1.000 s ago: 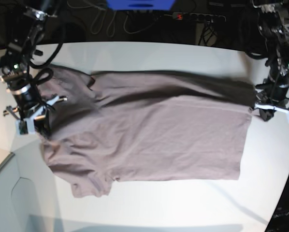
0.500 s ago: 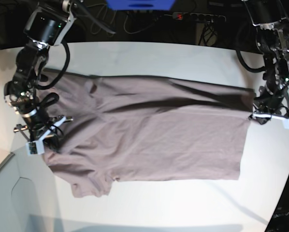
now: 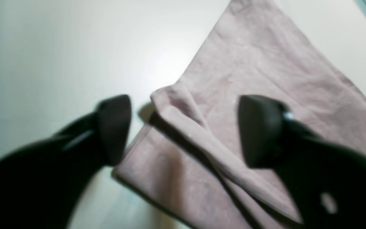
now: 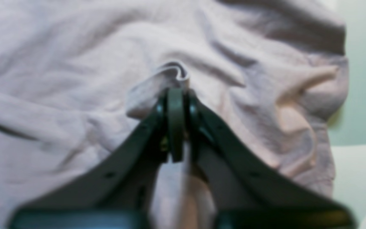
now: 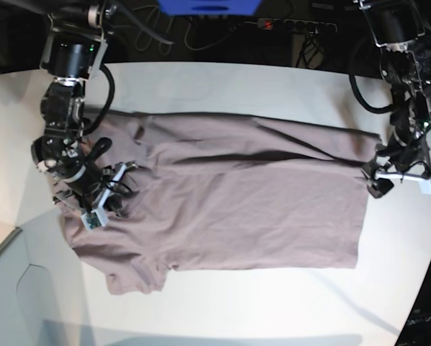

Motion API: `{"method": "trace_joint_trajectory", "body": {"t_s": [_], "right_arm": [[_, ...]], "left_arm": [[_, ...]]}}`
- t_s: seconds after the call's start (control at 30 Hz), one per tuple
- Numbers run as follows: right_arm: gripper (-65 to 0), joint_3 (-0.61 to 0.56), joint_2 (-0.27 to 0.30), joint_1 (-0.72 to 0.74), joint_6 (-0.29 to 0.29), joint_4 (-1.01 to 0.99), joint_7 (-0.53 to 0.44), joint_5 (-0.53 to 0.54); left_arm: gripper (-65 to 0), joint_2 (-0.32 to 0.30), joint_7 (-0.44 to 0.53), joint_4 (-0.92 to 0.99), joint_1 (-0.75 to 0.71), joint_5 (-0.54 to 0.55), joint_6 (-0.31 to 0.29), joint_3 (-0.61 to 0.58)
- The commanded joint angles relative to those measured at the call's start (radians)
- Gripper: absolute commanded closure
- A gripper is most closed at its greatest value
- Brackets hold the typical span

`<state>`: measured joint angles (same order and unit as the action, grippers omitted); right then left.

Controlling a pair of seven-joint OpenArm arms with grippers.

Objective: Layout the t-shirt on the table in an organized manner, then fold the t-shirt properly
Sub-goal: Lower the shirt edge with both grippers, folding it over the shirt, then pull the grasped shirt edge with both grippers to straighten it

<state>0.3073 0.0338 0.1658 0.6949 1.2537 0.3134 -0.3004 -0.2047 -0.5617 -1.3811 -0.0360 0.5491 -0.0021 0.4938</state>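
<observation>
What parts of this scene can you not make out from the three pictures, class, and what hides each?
- Right wrist view: the right gripper covers the t-shirt fold it pinches; all is blurred.
- Left wrist view: the open left gripper fingers are blurred; the shirt runs off the frame's edge.
- Base view: the neck label is too small to see; the table edges are cut off.

No text, label, brand, number or sign can be read in any view. The t-shirt (image 5: 230, 194) is plain cloth with no print showing, and the table (image 5: 273, 86) bears no marking.
</observation>
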Motion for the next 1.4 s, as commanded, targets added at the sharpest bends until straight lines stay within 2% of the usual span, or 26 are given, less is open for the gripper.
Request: {"method": "trace_joint_trajectory", "body": {"t_s": [0.0,0.1,0.17,0.23,0.47,0.73,0.87,0.9,0.97,1.07,1.17,1.33,1.37], "right_arm": [[-11.0,0.002,0.008,0.021,0.003,0.017,-0.029,0.014],[-20.3,0.034,0.005,0.021,0.003,0.019,-0.03,0.016],[-26.4,0.071,0.004,0.021,0.003,0.037,-0.03,0.016],[-29.8,0.092,0.002,0.016,0.003,0.074,-0.03,0.016],[-30.4,0.209,-0.033,-0.07,0.003,0.265,-0.024,0.016],[-30.5,0.214,-0.035,-0.259,0.003,0.38,-0.027,0.017],[-30.7,0.214,-0.03,-0.331,0.003,0.38,-0.021,0.082],[-30.7,0.214,-0.03,-0.341,0.003,0.372,-0.021,0.086],[-30.7,0.217,-0.03,-0.351,0.003,0.363,-0.021,0.085],[-30.7,0.27,-0.031,-0.368,0.003,0.343,-0.021,0.088],[-30.7,0.315,-0.031,-0.363,0.003,0.292,-0.021,0.088],[-30.7,0.366,-0.027,-0.366,0.003,0.229,-0.026,0.089],[-30.7,0.366,-0.027,-0.369,0.003,0.223,-0.026,0.089]], "left_arm": [[-56.7,-0.014,0.021,-0.021,0.0,0.006,-0.003,0.007],[-62.4,-0.014,0.021,-0.039,-0.038,0.006,-0.003,0.007],[-62.5,-0.012,0.021,-0.079,-0.078,0.006,-0.003,0.009],[-62.5,-0.009,0.022,-0.106,-0.121,0.007,-0.003,0.009],[-62.5,0.014,0.03,-0.007,-0.153,0.002,-0.003,0.007],[-62.3,0.015,0.03,0.05,-0.11,0.004,-0.003,0.007],[-61.8,0.012,0.03,0.09,-0.071,0.001,-0.003,0.001],[-59.9,0.015,0.03,0.101,-0.061,0.004,-0.003,-0.001],[-51.3,0.017,0.03,0.119,-0.051,0.006,-0.003,-0.001],[-31.9,0.018,0.03,0.144,-0.034,0.006,-0.003,0.007],[-18.0,0.018,0.03,0.148,-0.031,0.007,-0.003,0.006],[-1.4,0.015,0.03,0.141,-0.032,0.007,-0.003,0.009],[0.0,0.014,0.029,0.142,-0.032,0.007,-0.003,0.009]]}}
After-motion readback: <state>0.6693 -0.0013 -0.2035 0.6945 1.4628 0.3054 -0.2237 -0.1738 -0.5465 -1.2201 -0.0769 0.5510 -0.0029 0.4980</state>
